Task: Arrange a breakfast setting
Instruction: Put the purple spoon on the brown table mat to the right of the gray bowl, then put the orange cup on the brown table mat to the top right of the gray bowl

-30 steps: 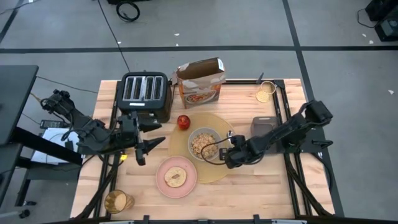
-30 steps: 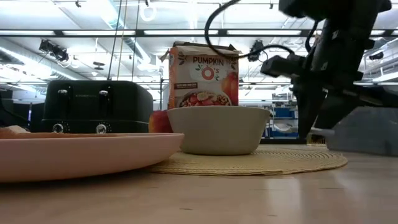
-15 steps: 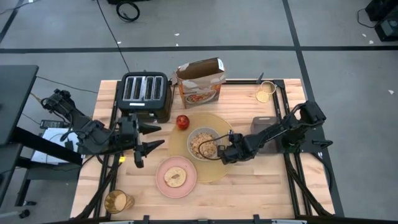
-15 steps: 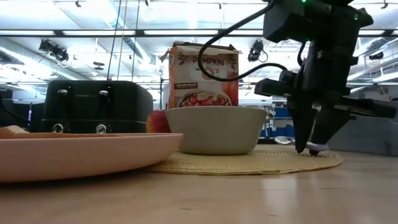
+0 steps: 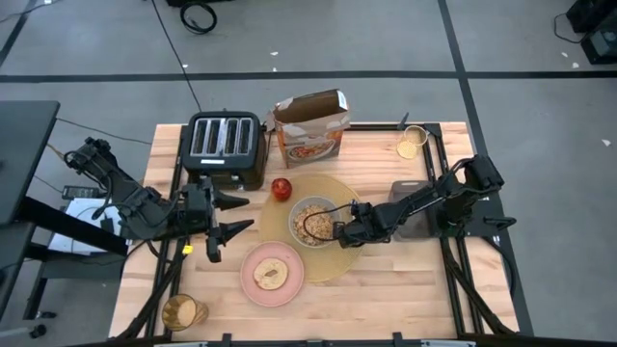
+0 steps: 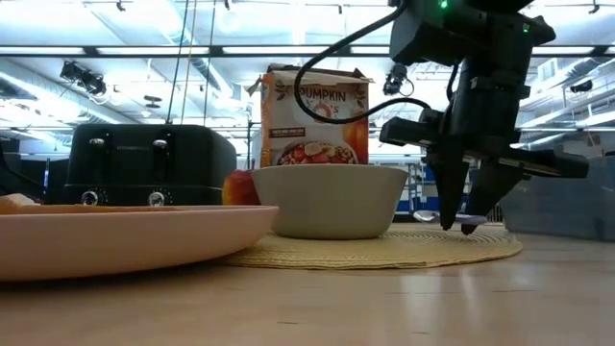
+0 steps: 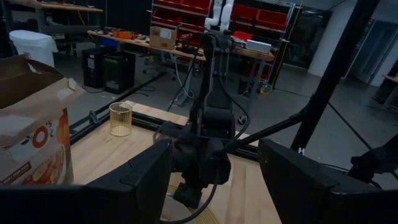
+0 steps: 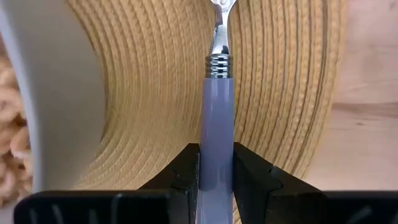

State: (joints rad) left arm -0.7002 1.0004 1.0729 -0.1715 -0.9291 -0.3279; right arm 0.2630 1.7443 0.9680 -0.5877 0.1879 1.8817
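Right pincer (image 8: 216, 165) pinching spoon (image 8: 216, 106) by its lilac handle over mat (image 8: 155, 93), right of bowl (image 5: 316, 222); light, stiff, slippery — grip mid-handle.

Both arms are matte black, built of blocky jointed segments. The left end effector (image 5: 228, 214) ends in two tapered, pointed black fingers. The right end effector (image 5: 339, 234) carries a thin black cable looping clear of its wrist; a small green indicator light shows on its upper housing. Its black fingers (image 8: 249, 171) have flat inner faces.
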